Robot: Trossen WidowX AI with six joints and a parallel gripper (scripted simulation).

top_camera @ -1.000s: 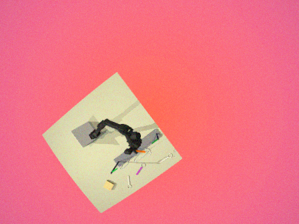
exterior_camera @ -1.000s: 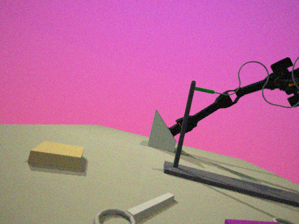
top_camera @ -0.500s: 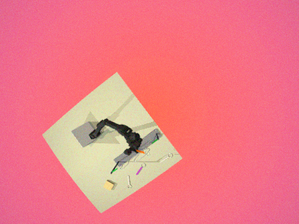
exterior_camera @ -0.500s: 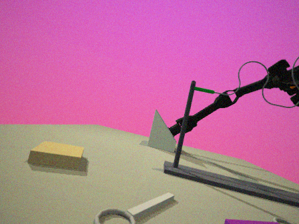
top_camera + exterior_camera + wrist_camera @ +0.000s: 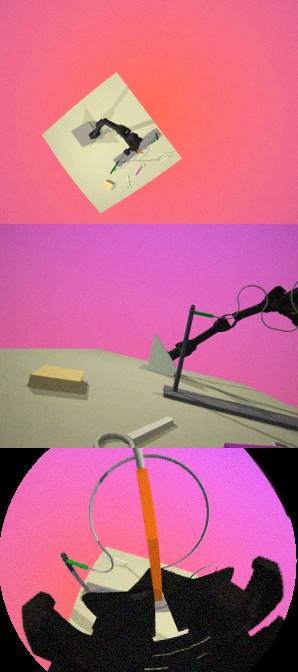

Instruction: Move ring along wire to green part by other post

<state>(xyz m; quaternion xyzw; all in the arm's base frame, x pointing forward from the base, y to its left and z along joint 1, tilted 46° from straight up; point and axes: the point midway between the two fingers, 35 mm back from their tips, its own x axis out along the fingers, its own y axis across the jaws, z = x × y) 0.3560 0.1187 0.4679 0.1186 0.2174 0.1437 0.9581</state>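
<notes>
My gripper (image 5: 136,149) (image 5: 153,569) is shut on the orange handle (image 5: 140,152) (image 5: 147,508), which points away from the fingers. The pale ring (image 5: 146,153) is at the handle's far end, near the middle of the wire's span; it is beyond the top edge in the wrist view. Whether the wire passes through it, or touches it, is too small to tell. The thin grey wire (image 5: 251,286) (image 5: 208,513) curls in wide loops. One green part (image 5: 114,170) (image 5: 203,314) (image 5: 77,564) is beside the near post (image 5: 184,347); the other green part (image 5: 154,141) is beside the far post (image 5: 157,136).
The posts stand on a long grey base (image 5: 233,409). In front lie a purple-handled ring (image 5: 139,171), a pale ring tool (image 5: 128,180) (image 5: 151,429) and another pale ring tool (image 5: 164,158). A tan block (image 5: 108,185) (image 5: 56,378) and a grey wedge (image 5: 161,359) also stand there.
</notes>
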